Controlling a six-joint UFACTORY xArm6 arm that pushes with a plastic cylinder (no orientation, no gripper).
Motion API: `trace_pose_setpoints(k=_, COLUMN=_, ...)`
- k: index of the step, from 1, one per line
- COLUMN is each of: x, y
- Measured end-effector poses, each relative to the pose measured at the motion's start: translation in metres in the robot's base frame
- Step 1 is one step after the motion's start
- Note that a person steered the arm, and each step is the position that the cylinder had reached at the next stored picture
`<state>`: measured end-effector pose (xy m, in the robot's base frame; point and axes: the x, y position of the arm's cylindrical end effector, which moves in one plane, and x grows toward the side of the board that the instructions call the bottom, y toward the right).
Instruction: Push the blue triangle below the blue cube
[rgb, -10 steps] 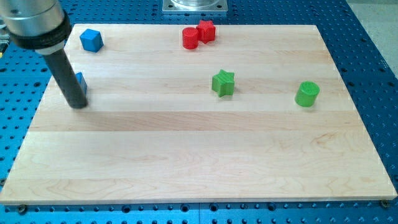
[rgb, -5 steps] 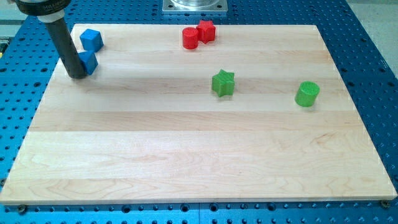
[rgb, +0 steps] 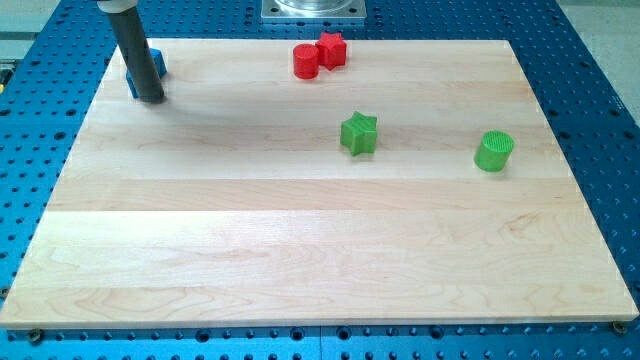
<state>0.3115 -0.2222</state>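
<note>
Tip (rgb: 147, 99) down on the bench (rgb: 320, 250) near its far left corner, rod rising out of the view's top. No pincer fitted, so no spread or pinch to report. Directly behind the rod, touching or nearly so, blue showing on both sides (rgb: 158, 65): slivers only, cube and triangle impossible to tell apart, relative order hidden. Well off to the tip's right along the top edge, red cylinder (rgb: 306, 61) touching red star-like block (rgb: 331, 48). Farther right and lower, green star (rgb: 359, 133); beyond it, green cylinder (rgb: 494, 151).

dark rod upright, my tip (rgb: 149, 99) down
</note>
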Motion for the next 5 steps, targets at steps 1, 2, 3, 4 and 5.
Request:
trace_pose_setpoints(k=1, x=0.000, y=0.000)
trace_pose_setpoints(k=2, x=0.015, y=0.000)
trace_pose_setpoints(k=3, x=0.016, y=0.000)
trace_pose_setpoints(k=4, x=0.016, y=0.000)
trace_pose_setpoints(k=5, x=0.016, y=-0.004)
